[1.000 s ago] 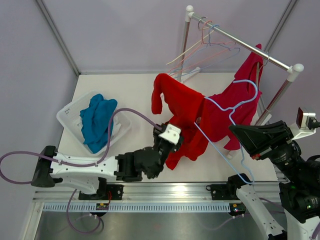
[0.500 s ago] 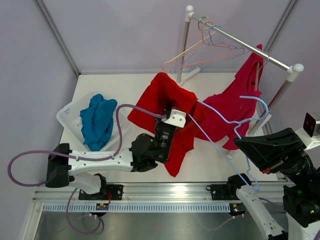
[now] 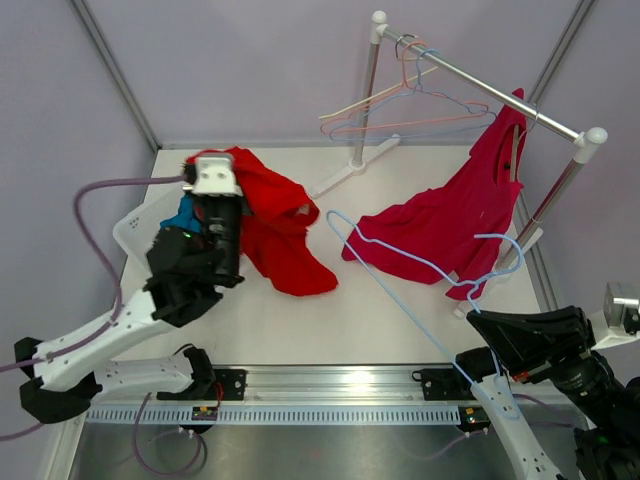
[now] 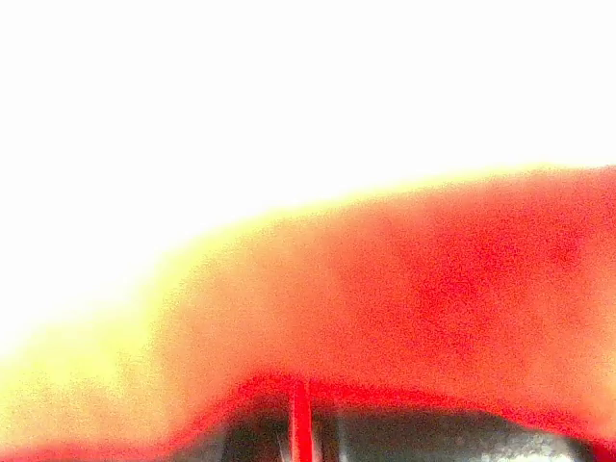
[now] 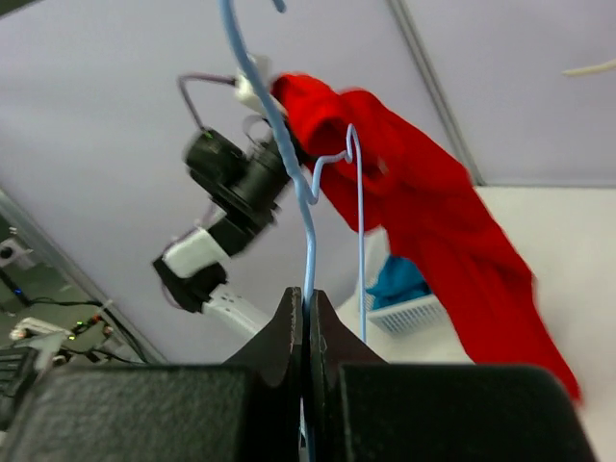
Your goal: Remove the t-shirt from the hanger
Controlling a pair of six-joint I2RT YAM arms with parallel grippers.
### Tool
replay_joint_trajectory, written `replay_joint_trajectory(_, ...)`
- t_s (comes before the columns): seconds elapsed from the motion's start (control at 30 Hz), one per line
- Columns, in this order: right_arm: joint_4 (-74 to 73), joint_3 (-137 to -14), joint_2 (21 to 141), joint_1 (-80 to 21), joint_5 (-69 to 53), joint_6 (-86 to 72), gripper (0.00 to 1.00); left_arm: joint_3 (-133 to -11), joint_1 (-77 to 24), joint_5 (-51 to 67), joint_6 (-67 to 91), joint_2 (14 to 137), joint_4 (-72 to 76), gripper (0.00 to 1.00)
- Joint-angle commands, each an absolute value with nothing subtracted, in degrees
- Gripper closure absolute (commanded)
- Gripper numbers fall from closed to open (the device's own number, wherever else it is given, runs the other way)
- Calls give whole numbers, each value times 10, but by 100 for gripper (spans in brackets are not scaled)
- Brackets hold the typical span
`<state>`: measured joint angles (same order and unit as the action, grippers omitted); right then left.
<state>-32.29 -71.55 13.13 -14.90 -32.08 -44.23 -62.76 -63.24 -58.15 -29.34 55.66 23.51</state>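
The red t-shirt [image 3: 275,235] hangs from my left gripper [image 4: 301,423], which is shut on a fold of its fabric and raised above the table's left side; the cloth fills the lower half of the left wrist view. In the top view the fingers are hidden under the cloth. The light blue wire hanger [image 3: 405,262] stands bare, apart from the t-shirt, slanting over the table's middle. My right gripper [image 5: 307,300] is shut on the hanger's wire [image 5: 310,241] at the near right.
A second red garment [image 3: 455,215] drapes from the clothes rail [image 3: 480,85] at the right, with several empty hangers [image 3: 400,110] further back. A white basket [image 3: 135,232] holding blue cloth [image 3: 183,216] sits at the left, beneath the left arm.
My left gripper shut on the red t-shirt and carried it left and up, off the blue hanger. The hanger is now bare; the right arm dropped back toward the near edge.
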Motion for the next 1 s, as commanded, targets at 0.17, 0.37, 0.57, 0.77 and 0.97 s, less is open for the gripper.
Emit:
replay_joint_trajectory(0.17,-531,-737,79,-149,-229,-335,100,-964,-499,-433,-178,601,-60,100)
replay_joint_trajectory(0.37,-533,-725,71,-149,-220,-330,100,-1046,-287,-261,-38,664,-164,100)
replay_joint_trajectory(0.57,-526,-709,77,-149,-235,-327,100,-918,-109,-135,96,649,-134,100)
replay_joint_trajectory(0.77,-480,-650,96,-149,-240,-334,100,-723,-47,-203,172,594,-104,100)
replay_joint_trajectory(0.97,-402,-591,134,-149,-211,-346,100,-569,-47,-365,194,516,-141,100)
